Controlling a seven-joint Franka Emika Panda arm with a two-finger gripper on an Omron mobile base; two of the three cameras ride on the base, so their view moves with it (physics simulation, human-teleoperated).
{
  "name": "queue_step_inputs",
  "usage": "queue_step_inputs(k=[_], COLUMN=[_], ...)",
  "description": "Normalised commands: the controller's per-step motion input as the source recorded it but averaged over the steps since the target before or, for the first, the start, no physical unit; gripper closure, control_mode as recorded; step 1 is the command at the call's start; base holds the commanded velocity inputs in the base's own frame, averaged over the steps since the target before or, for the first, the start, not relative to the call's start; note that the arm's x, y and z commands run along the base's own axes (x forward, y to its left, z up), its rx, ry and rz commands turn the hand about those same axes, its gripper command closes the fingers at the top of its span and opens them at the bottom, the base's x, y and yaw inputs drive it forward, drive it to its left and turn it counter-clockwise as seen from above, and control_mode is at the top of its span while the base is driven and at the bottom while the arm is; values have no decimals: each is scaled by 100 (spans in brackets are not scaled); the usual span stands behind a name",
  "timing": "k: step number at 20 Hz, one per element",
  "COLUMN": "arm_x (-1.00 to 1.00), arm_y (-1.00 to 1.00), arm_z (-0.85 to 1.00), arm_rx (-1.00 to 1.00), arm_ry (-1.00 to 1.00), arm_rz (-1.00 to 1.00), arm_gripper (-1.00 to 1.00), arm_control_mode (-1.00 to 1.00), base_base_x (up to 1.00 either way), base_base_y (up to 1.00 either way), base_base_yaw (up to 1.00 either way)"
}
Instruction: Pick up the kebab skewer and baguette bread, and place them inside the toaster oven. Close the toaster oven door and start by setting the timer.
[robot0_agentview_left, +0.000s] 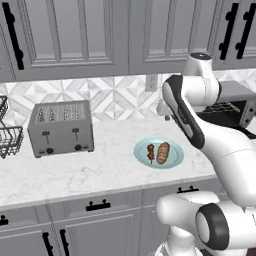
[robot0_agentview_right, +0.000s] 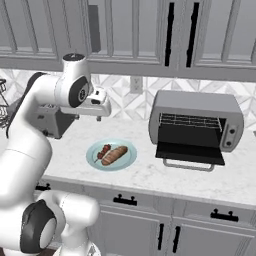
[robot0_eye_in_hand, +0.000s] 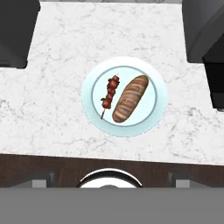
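Note:
The kebab skewer (robot0_eye_in_hand: 108, 94) and the baguette bread (robot0_eye_in_hand: 130, 98) lie side by side on a pale blue plate (robot0_eye_in_hand: 157, 105), skewer to the left. The same skewer (robot0_agentview_right: 104, 150) and baguette (robot0_agentview_right: 115, 154) show near the counter's front edge. My gripper (robot0_agentview_right: 88, 118) hangs open and empty well above the counter, roughly over the plate, looking straight down on it. To the right stands the toaster oven (robot0_agentview_right: 197, 105). Its door (robot0_agentview_right: 189, 151) is folded down open, with the wire rack (robot0_agentview_right: 190, 120) showing inside. The timer knobs (robot0_agentview_right: 230, 135) sit on its right panel.
A grey slotted toaster (robot0_agentview_left: 61, 127) stands at the back left of the counter, with a wire dish rack (robot0_agentview_left: 9, 137) further left. Wall cabinets hang overhead. Bare marble (robot0_agentview_right: 145, 172) lies between the plate and the oven door.

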Motion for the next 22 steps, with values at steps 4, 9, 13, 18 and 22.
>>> queue_step_inputs(k=[4,9,13,18,22], arm_x=[0,0,0,0,0], arm_y=[0,0,0,0,0], arm_z=[0,0,0,0,0], arm_rx=[0,0,0,0,0], arm_ry=[0,0,0,0,0], arm_rz=[0,0,0,0,0], arm_gripper=[-100,-100,-100,-100,-100], arm_control_mode=[100,100,100,100,100], base_base_x=[19,29,33,22,24], base_base_y=[-57,-32,-35,-55,-36], base_base_yaw=[0,-1,-2,0,0])
